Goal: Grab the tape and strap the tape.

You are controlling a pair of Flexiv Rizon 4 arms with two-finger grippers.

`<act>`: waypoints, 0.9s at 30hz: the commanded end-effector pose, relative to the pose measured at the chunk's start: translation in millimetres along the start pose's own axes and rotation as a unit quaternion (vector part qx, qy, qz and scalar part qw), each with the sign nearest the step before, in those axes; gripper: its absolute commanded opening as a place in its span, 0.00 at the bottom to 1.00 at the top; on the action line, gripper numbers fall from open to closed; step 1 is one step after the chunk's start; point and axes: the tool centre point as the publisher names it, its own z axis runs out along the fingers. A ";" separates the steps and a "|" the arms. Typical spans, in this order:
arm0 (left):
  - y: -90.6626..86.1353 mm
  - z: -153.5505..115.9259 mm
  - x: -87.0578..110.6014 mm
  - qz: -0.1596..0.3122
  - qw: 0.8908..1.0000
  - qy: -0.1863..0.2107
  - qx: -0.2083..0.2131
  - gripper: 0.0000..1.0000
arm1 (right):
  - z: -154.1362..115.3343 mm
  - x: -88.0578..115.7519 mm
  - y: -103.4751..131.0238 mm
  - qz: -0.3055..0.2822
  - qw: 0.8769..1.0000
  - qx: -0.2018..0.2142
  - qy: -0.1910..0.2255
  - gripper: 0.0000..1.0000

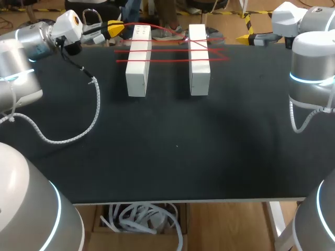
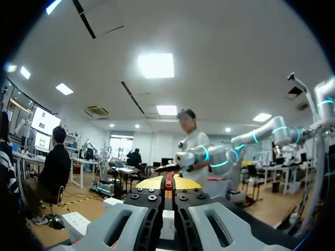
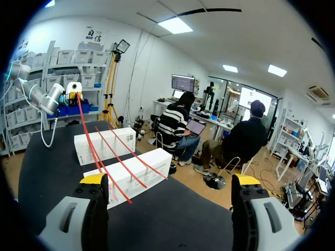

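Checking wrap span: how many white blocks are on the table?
2. The left block sits near the left gripper; the right block stands beside it, apart. The tape crosses both. None appears hidden.

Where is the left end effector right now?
In the head view, the left end effector is at the far left edge of the table, just beside the left white block, shut on the red tape.

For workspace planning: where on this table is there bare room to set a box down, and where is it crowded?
Bare: the table from the left white block and right white block to the front edge, bordered left by a cable. Crowded: the far strip, where red tape crosses them to the left end effector.
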 end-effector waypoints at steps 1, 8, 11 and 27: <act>4.4 21.2 4.0 -0.001 0.999 0.039 -0.005 0.00 | 0.0 0.1 0.0 0.000 1.000 0.000 0.000 1.00; 5.0 58.0 11.4 0.005 0.996 0.089 0.014 0.00 | 0.0 0.1 0.0 0.000 1.000 0.000 0.000 1.00; 1.9 66.4 11.6 0.007 0.996 0.091 0.016 0.00 | 0.0 0.1 0.0 0.000 1.000 0.000 0.000 1.00; -7.1 80.4 6.4 -0.013 0.999 0.029 0.030 0.00 | 0.0 0.1 0.0 0.000 1.000 0.000 0.000 1.00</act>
